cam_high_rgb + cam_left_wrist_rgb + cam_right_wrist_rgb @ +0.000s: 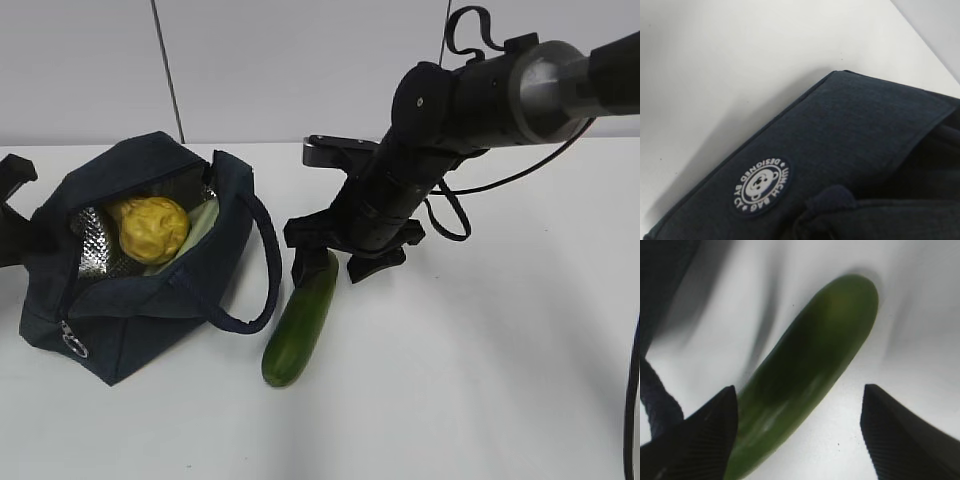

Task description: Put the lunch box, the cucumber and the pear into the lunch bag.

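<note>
One item is left outside: the cucumber (301, 320) lies on the white table (480, 380) just beside the lunch bag (140, 270), and the right gripper (333, 255) hangs over its far end with fingers spread wide to either side, judged to be lined up for a grasp. Farther back the bag stands unzipped so things can drop in; the pear (152, 228) rests inside on what looks like the lunch box (200, 225)'s pale lid. The left gripper is unseen; its camera shows bag fabric and white table.
</note>
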Available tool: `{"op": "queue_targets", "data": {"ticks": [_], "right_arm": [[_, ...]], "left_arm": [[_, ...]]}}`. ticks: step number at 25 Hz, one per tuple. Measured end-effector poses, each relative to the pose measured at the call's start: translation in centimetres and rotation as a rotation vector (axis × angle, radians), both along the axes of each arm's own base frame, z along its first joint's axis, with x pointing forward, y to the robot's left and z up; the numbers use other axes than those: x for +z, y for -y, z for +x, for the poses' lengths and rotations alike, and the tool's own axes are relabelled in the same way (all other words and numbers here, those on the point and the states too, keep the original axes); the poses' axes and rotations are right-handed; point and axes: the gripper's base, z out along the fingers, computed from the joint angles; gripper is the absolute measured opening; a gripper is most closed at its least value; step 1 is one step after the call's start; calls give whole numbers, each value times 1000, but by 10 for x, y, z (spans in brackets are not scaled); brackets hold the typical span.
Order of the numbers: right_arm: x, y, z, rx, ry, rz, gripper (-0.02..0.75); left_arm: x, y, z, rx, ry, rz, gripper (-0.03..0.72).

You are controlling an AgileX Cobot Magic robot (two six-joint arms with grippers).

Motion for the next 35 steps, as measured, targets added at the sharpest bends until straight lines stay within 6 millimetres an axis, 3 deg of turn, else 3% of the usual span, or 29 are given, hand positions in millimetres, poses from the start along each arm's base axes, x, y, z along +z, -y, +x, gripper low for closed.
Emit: {"op": "queue_targets", "data": {"ticks": [15,29,35], "right_arm": [[-19,-8,15,-16,-45,-95,591],[-17,-8,8,25,-92,-219,588],[-18,-7,5,35,-132,-237,510]], "left_arm": [[-1,-3,3,31,13,18,1],[-1,-3,3,35,15,20,1],[-1,-3,3,35,15,18,1]]}}
